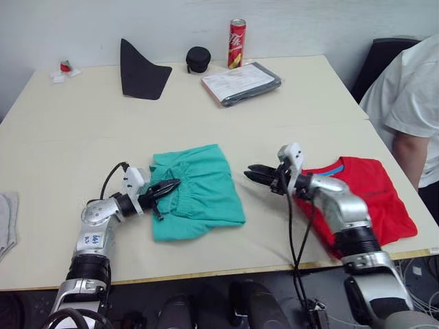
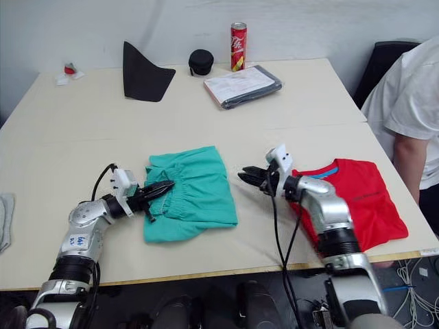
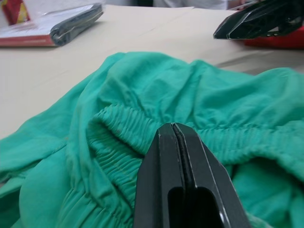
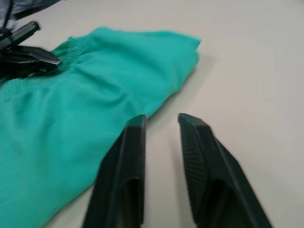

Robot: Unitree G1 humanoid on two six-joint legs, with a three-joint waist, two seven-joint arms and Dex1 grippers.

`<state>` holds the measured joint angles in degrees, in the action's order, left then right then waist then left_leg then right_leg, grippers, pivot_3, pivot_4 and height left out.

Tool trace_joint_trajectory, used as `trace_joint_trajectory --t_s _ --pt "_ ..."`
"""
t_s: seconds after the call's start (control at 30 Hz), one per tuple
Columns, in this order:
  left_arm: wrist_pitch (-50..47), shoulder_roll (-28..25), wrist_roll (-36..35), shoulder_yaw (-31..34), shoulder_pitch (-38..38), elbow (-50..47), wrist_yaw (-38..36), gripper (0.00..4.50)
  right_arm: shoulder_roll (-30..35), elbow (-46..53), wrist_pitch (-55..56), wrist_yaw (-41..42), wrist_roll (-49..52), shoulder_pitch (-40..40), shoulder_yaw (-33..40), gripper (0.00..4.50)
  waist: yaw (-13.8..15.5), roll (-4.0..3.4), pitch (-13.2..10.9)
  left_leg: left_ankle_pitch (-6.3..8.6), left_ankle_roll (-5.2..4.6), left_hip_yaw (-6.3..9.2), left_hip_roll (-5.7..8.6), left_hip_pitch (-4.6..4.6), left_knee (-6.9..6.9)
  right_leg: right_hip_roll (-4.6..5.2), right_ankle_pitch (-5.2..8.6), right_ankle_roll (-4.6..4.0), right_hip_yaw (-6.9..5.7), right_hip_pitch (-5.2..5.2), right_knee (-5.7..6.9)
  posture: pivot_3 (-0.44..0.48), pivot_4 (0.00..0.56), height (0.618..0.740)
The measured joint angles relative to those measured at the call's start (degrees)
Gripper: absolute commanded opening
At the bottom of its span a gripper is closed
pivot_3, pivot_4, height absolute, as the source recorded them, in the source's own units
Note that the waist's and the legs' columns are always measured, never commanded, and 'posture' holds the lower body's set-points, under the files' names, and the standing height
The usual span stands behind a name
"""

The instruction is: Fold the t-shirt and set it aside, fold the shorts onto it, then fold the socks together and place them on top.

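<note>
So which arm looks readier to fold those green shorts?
Probably the left. Its gripper is shut at the waistband of the shorts, while the right gripper hangs open beside them, touching nothing.

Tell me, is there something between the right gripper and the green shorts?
Nothing visible. The right gripper is open over bare table just beside the edge of the shorts.

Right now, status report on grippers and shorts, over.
Left gripper shut at shorts' waistband. Right gripper open, beside shorts, not touching. T-shirt folded, set aside by right arm. Nothing in the way.
</note>
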<state>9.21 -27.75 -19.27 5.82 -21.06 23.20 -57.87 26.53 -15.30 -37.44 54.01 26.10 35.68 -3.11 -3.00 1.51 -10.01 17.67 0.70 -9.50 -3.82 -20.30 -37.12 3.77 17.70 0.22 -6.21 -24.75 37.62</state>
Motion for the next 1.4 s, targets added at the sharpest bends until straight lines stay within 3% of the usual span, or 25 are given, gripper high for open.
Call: trace_joint_trajectory --t_s 0.1,0.2,0.43,0.6,0.73,0.87,1.03,1.13,1.23,1.4 --pt "-0.5 -0.3 -0.1 -0.1 0.2 -0.1 -1.6 0.00 0.1 -0.5 -17.5 -1.1 2.8 3.8 -1.3 3.43 -0.2 -0.01 0.0 0.00 -0.01 0.01 0.00 -0.03 0.02 0.00 0.01 -0.02 -0.01 -0.06 0.01 0.000 0.150 0.740" --pt "-0.5 -0.2 0.0 -0.2 0.4 -0.1 -1.9 0.00 -3.1 -3.3 -26.5 -3.2 3.9 9.3 -0.8 4.47 -0.3 0.00 0.0 0.00 0.00 0.00 -0.03 -0.03 0.03 -0.02 0.02 -0.03 -0.03 -0.08 0.01 0.000 0.150 0.740" --pt "-0.5 -0.2 0.0 -0.1 1.6 -0.2 -2.3 0.00 -12.5 -14.6 -30.1 -6.3 3.9 17.5 0.4 4.47 -0.5 0.01 0.0 0.00 0.00 -0.04 -0.02 -0.05 0.02 -0.02 0.01 -0.03 -0.02 -0.07 0.01 0.000 0.150 0.740" --pt "-0.5 -0.1 0.1 -0.2 1.5 -0.2 -1.8 0.00 -19.5 -21.5 -30.4 -8.3 3.9 20.2 2.1 2.83 -0.7 0.01 0.0 -0.01 0.02 -0.05 -0.02 -0.29 0.02 -0.02 0.01 -0.03 -0.01 -0.37 0.08 0.000 0.150 0.740" --pt "-0.5 -0.1 0.1 -0.1 1.6 -0.3 -1.7 0.00 -19.8 -22.4 -30.8 -9.2 4.1 20.2 3.7 1.45 -0.4 0.01 0.0 -0.07 -0.06 -0.04 0.02 -0.88 -0.24 0.03 -0.02 0.00 -0.01 -0.80 0.13 0.000 0.150 0.740" --pt "-2.9 -0.2 -1.5 0.0 3.5 -4.8 -2.0 0.00 -16.2 -12.1 -32.9 -7.0 7.0 17.3 3.8 0.05 -0.2 0.01 0.0 -0.03 -0.14 -0.01 0.05 -0.93 -0.20 0.08 -0.02 0.01 -0.03 -0.80 0.09 0.000 0.150 0.740" --pt "-8.7 -0.5 -5.1 0.3 6.9 -13.8 -2.3 0.00 -6.7 7.3 -35.1 -1.8 13.5 9.4 5.5 0.02 0.0 -0.02 0.0 -0.01 -0.17 0.05 0.08 -0.97 -0.08 0.08 -0.02 0.01 -0.10 -0.79 -0.13 0.000 0.150 0.740" --pt "-13.5 -2.1 -8.5 1.1 8.5 -20.5 -1.9 0.53 3.1 18.6 -37.1 2.9 18.9 5.5 7.7 0.00 0.3 -0.04 -0.1 0.03 -0.22 0.08 0.10 -0.97 -0.07 0.08 -0.04 0.04 -0.12 -0.77 -0.19 0.000 0.150 0.740" --pt "-16.9 -3.0 -10.8 2.3 8.8 -25.6 -1.6 1.50 12.7 25.9 -36.4 6.8 21.1 2.3 10.2 0.00 0.5 -0.02 -0.2 0.15 -0.40 0.10 0.12 -0.88 -0.07 0.06 -0.05 0.07 -0.11 -0.69 -0.22 0.000 0.150 0.740" --pt "-19.8 -3.4 -12.1 1.9 11.0 -29.5 -2.2 3.12 27.5 31.9 -22.5 17.0 17.3 -9.7 10.8 0.00 1.1 0.08 -0.5 0.15 -0.35 0.10 0.10 -0.84 -0.06 -0.15 -0.08 0.14 -0.04 -0.67 -0.23 0.000 0.150 0.740"
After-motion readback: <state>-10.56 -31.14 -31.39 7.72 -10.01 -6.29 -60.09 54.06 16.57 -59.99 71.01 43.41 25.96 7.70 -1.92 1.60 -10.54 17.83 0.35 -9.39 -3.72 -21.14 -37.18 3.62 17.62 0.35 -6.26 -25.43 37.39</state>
